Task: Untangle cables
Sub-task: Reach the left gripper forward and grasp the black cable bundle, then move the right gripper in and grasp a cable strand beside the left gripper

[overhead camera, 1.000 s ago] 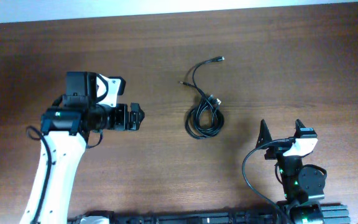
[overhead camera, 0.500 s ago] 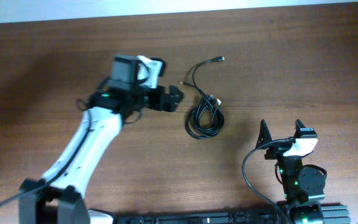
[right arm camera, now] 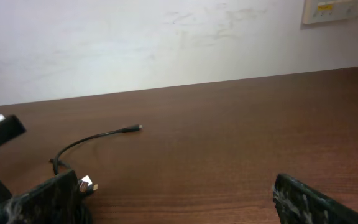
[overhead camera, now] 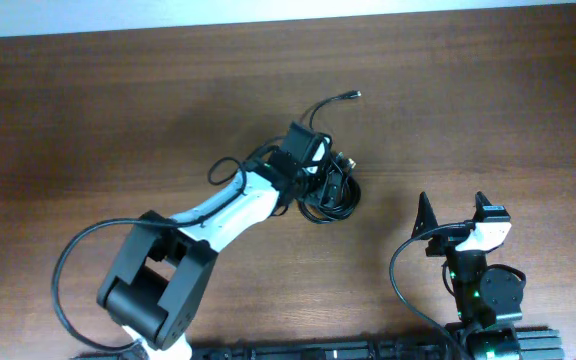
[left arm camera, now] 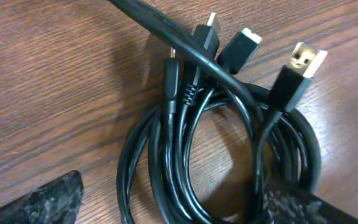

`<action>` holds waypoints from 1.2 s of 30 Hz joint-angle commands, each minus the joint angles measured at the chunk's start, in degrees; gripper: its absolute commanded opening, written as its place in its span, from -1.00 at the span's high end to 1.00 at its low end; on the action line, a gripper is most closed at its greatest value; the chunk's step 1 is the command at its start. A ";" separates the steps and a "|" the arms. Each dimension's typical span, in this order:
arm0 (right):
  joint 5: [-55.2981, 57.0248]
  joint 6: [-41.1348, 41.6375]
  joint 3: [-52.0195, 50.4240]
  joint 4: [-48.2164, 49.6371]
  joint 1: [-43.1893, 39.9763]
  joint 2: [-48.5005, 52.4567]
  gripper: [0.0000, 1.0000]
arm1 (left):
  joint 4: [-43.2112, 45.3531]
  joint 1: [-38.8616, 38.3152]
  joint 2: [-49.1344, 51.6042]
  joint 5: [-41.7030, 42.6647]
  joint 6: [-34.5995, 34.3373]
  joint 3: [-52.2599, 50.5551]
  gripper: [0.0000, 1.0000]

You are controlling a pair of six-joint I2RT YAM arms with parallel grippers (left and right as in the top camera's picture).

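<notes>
The cables (overhead camera: 340,207) lie in a black coil at the table's middle, with one loose tail ending in a small plug (overhead camera: 353,96) farther back. In the left wrist view the coil (left arm camera: 185,162) fills the frame, with several plugs (left arm camera: 300,62) at its top. My left gripper (overhead camera: 320,178) is open right above the coil, its fingertips (left arm camera: 179,208) on either side of the loops and holding nothing. My right gripper (overhead camera: 455,213) is open and empty, raised at the right front, apart from the cables. Its view (right arm camera: 182,202) shows the loose tail (right arm camera: 98,137) at left.
The brown wooden table (overhead camera: 488,110) runs to a pale wall at the back (right arm camera: 166,37). The left arm (overhead camera: 218,210) stretches diagonally from the front left to the coil. The right arm's base and thick wire (overhead camera: 408,270) sit at the front right.
My left arm has swung from the left side of the table rightward and come down over the cable coil. The right arm and the cables have not moved.
</notes>
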 commanded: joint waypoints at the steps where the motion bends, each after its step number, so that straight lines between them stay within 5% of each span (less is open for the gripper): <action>1: 1.09 0.26 -0.28 -0.31 0.42 -0.39 -0.97 | 0.42 -0.94 1.70 -5.29 -0.83 0.68 -0.79; 6: 1.09 0.26 -0.28 -0.31 0.42 -0.39 -0.97 | 2.56 -1.38 5.03 -6.97 -0.83 0.68 -0.67; 9: 1.11 0.26 -0.28 -0.31 0.42 -0.39 -0.97 | 2.62 -1.40 5.25 -6.95 -0.83 0.68 -0.05; 11: 1.11 0.26 -0.28 -0.31 0.42 -0.39 -0.97 | 2.97 -1.44 5.25 -6.93 -0.83 0.70 0.70; 13: 1.09 0.26 -0.28 -0.31 0.42 -0.39 -0.97 | 3.17 -1.44 5.25 -6.91 -0.83 0.70 1.00; 23: -6.08 0.48 0.04 -0.74 0.42 -0.33 -0.97 | -1.92 -1.44 -0.68 -3.89 -0.85 1.14 1.00; 28: -6.29 0.50 6.93 -13.70 0.42 2.14 -0.97 | -2.56 -1.38 -1.38 0.83 -0.85 1.14 1.00; 36: -15.04 5.22 23.96 -32.48 0.42 23.47 -0.97 | -2.43 -1.11 -2.08 10.47 -0.83 1.14 1.00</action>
